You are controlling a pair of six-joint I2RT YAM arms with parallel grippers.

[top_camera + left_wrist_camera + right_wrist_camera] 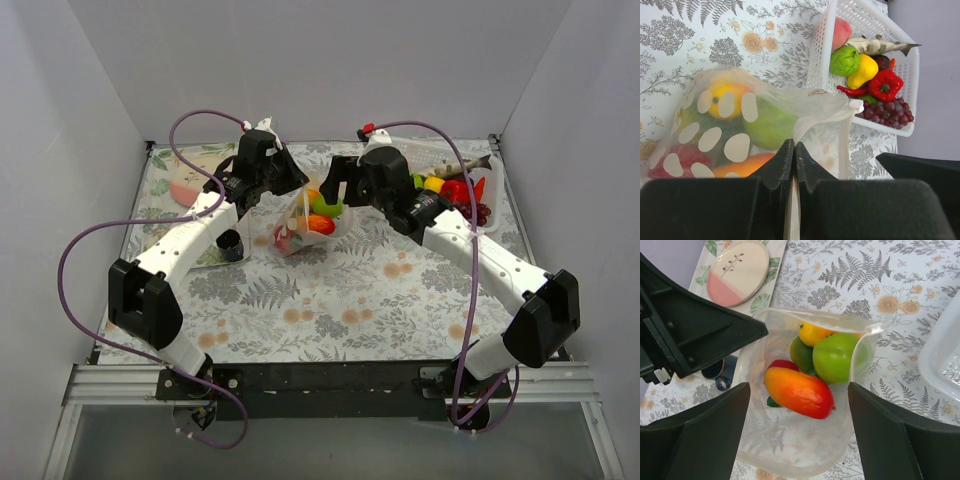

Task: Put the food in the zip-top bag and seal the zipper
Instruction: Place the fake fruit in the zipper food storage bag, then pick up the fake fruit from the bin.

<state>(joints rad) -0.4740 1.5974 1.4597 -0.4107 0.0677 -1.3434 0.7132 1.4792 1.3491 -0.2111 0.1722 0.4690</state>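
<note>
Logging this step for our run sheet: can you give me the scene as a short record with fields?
left pincer: shut on an edge of the zip-top bag
right pincer: open, above the bag's mouth
zipper: unsealed, mouth gaping
in bag: mango, green apple, yellow fruit, others partly hidden
in basket: red pepper, grapes, more food

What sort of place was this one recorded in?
Probably a lab test booth: plain white walls box in a fern-print tablecloth, a bare aluminium rail edges it, and a white slotted plastic basket holds glossy toy fruit.
</note>
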